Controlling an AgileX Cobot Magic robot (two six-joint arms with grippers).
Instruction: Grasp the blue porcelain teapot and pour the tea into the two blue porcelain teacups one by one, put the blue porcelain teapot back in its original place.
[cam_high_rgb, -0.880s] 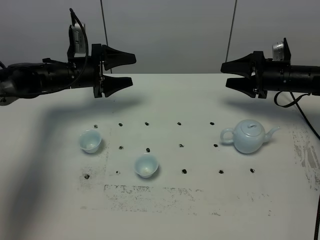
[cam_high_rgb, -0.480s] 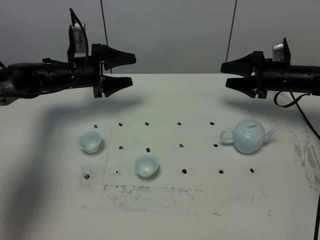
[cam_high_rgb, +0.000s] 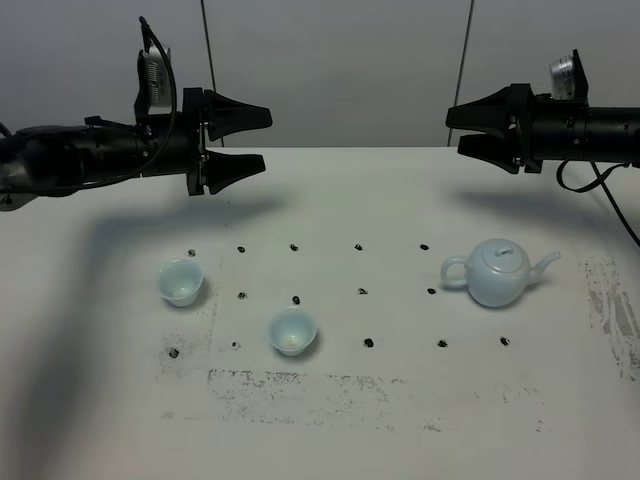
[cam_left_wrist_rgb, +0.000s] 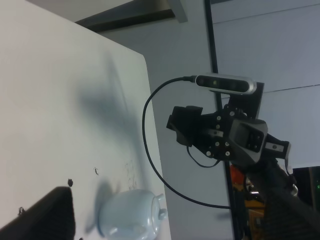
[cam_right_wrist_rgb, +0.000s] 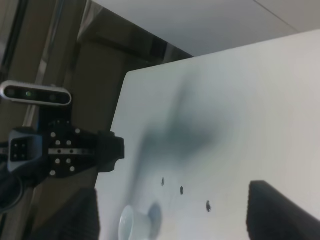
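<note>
Teapot (cam_high_rgb: 497, 273) stands upright on the right half of the bench (cam_high_rgb: 400, 420) with its lid on. In the high view its long axis runs from 9 to 3 o'clock, with the loop handle at 9 and the spout at 3. The right claw (cam_high_rgb: 455, 133) hangs in the air behind it, jaws spread wide and holding nothing. From the claw tips the teapot lies down toward 5 o'clock, well apart. This arm is plainly the nearer one, so the grasp looks like its job. I judge it must drop and come round to the handle, which faces the bench middle. The cups sit well off toward 9 o'clock of the teapot, one cup (cam_high_rgb: 181, 282) farther left and the other cup (cam_high_rgb: 293, 331) nearer the front edge. The left claw (cam_high_rgb: 266, 138) hovers high over that side, jaws apart and empty.
</note>
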